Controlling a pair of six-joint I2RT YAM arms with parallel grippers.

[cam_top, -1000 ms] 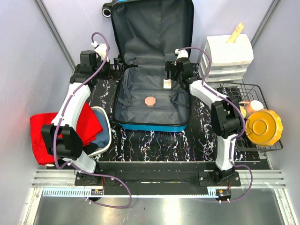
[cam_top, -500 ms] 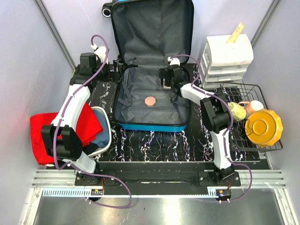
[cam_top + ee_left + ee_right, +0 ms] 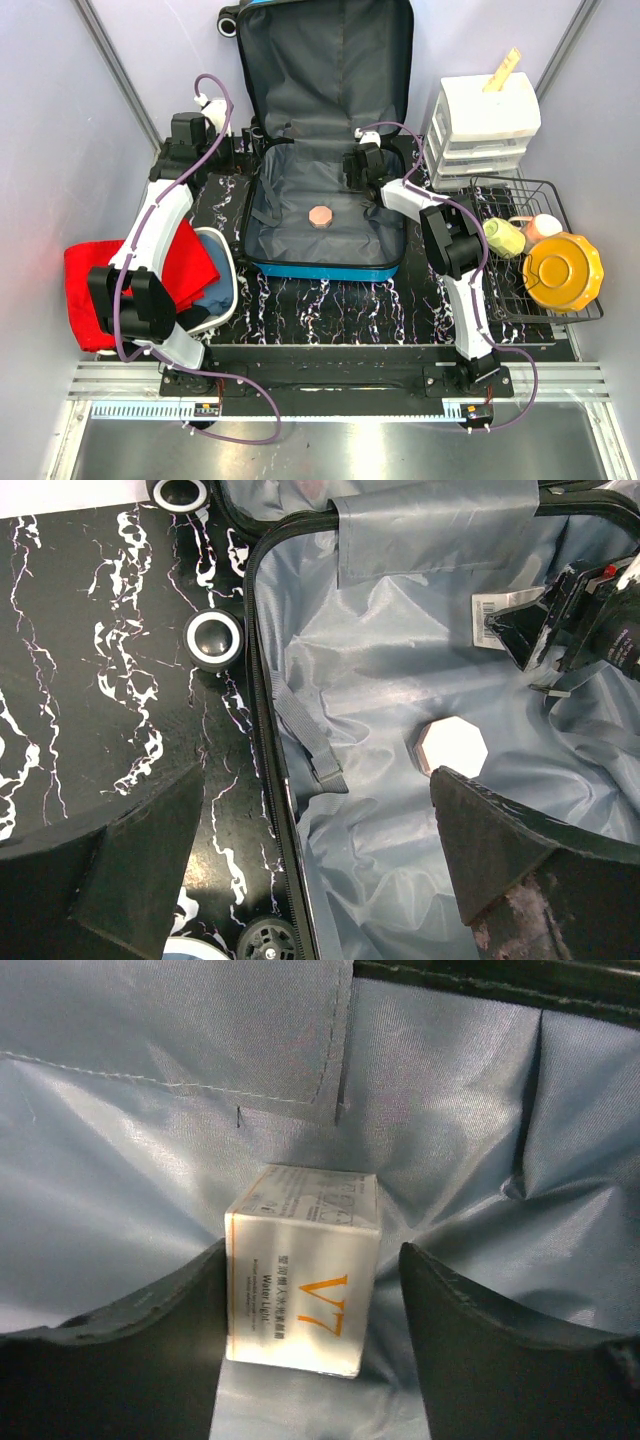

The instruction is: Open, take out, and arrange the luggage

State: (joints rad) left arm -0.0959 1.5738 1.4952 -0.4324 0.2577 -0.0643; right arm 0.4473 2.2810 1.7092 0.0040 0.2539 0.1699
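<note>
Luggage (image 3: 325, 140) lies open on the tabletop (image 3: 330, 300), centre-rear, lid raised toward the back, grey lining exposed in both halves. Right end effector (image 3: 312, 1252) is down inside the lower half near its rear right corner, fingers apart, straddling a small white box (image 3: 303, 1295) with orange "V7" print. In the wrist view the finger on the picture's left looks to touch the box edge and the other shows a gap, so not clamped. The box sits on the lining just below a fabric flap. Left end effector (image 3: 318, 780) hovers over the luggage's left rim, fingers apart, one over the tabletop and one over the lining, holding nothing. A pale octagonal disc (image 3: 452, 748) lies loose mid-lining, apart from the box. A strap (image 3: 305, 735) hangs in from the left wall. Wheels (image 3: 216, 638) sit just outside that rim. A wire basket (image 3: 585, 310) right of the luggage holds a yellow bowl (image 3: 562, 270).
</note>
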